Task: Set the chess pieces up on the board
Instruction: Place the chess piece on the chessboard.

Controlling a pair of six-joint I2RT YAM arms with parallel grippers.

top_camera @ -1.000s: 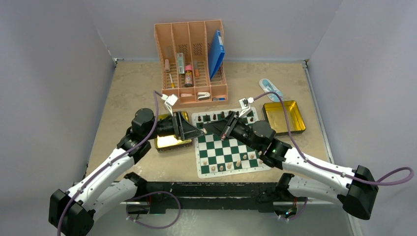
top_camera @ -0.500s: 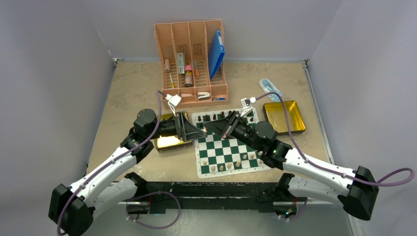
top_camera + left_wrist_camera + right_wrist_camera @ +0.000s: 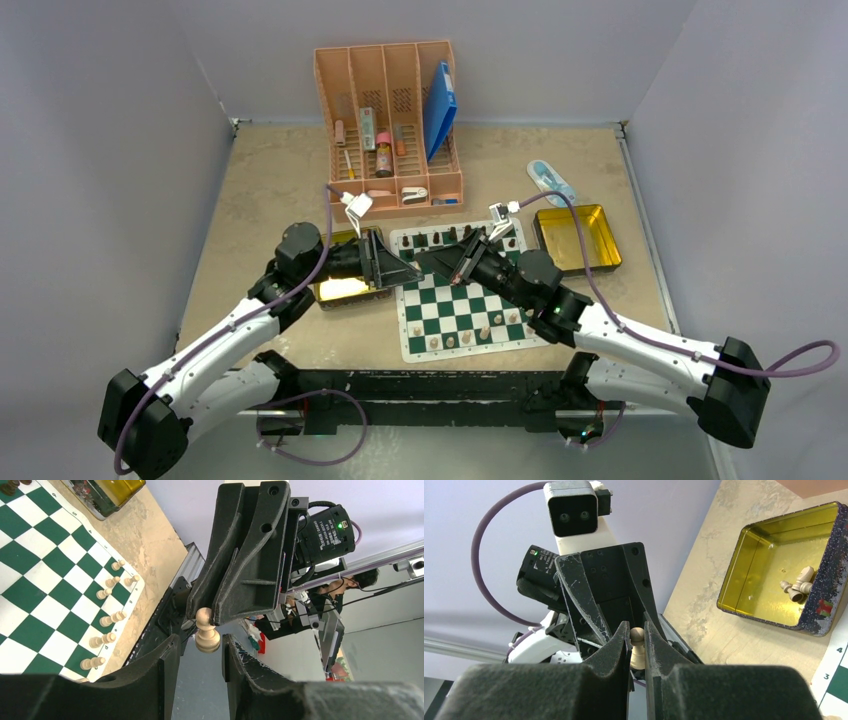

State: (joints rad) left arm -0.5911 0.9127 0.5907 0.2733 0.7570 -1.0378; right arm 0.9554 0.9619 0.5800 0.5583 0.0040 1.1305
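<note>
The green-and-white board (image 3: 445, 303) lies in the middle of the table. Dark chessmen (image 3: 440, 238) stand along its far row and pale ones (image 3: 470, 335) along its near rows. Both grippers meet tip to tip above the board's far left corner. My right gripper (image 3: 637, 630) is shut on the head of a pale pawn (image 3: 638, 647) and holds it in the air. My left gripper (image 3: 200, 645) is open, one finger on each side of the pawn's (image 3: 206, 632) base. I cannot tell if they touch it.
A gold tin (image 3: 345, 288) sits left of the board under the left arm, with three pale pieces (image 3: 796, 587) in it. A second gold tin (image 3: 578, 238) sits to the right. The pink organiser (image 3: 390, 130) stands behind.
The left arm has edged a little to the right, toward the right gripper. The right gripper still holds the pawn at about the same spot.
</note>
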